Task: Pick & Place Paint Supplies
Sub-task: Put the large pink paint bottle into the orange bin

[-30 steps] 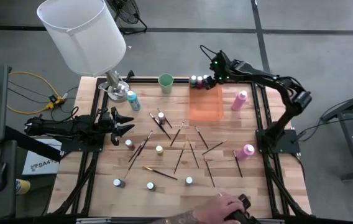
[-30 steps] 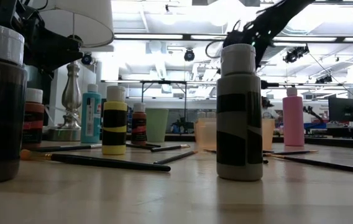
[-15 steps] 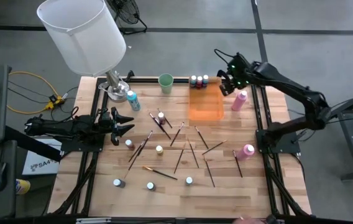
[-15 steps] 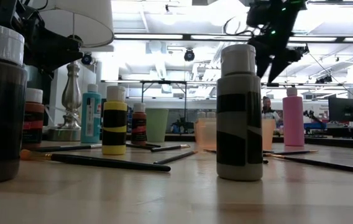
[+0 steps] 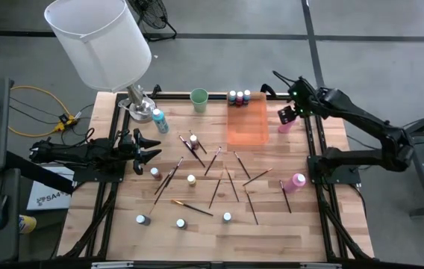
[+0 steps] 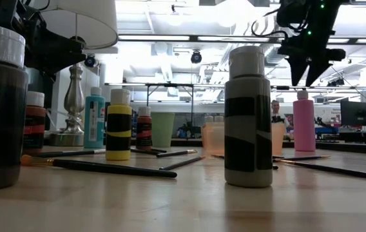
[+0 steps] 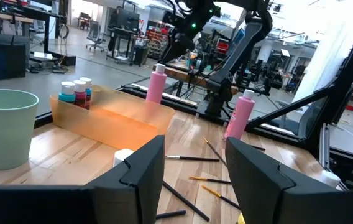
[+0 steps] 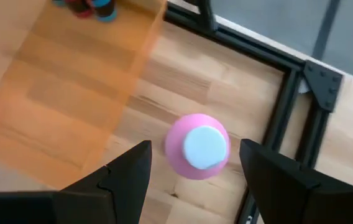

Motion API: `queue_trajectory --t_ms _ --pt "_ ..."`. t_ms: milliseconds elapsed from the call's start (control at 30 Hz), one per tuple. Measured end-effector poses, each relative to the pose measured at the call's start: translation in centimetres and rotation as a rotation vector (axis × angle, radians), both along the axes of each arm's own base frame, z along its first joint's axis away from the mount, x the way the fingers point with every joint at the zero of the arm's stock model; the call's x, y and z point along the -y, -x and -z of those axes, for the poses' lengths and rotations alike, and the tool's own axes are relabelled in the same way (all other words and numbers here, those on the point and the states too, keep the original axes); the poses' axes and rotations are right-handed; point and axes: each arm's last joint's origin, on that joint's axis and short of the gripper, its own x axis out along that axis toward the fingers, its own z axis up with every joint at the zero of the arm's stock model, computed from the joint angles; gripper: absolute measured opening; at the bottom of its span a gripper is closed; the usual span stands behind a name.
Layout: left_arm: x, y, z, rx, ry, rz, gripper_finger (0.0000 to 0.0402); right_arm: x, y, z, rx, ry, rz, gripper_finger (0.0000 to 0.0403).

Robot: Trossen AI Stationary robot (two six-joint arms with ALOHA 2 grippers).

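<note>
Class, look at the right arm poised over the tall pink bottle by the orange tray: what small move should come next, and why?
Probably a straight descent. The right end effector hangs open above the tall pink bottle, its pale cap centred between the fingers, with nothing gripped. Lowering until the fingers flank the bottle would allow closing on it, beside the orange tray.

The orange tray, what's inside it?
The orange tray holds three small paint bottles standing together at its far end; the rest shows only its bare floor. Their labels are too small to read. The open right gripper hangs beside it, above a pink bottle.
</note>
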Motion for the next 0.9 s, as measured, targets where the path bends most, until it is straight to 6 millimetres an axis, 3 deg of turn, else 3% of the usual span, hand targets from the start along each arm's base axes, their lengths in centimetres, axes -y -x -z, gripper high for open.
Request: queue_trajectory --t_ms 267,533,900 --pt "0.0 0.0 0.0 0.001 0.000 0.000 0.0168 0.7 -0.1 2.1 0.006 -0.036 0.052 0.0239" --pt "0.0 0.0 0.0 0.001 0.000 0.000 0.0168 1.5 -0.5 2.9 0.010 -0.069 0.096 0.0235" --pt "0.0 0.0 0.0 0.000 0.000 0.000 0.0168 1.5 -0.5 2.9 0.034 -0.093 0.108 0.0151"
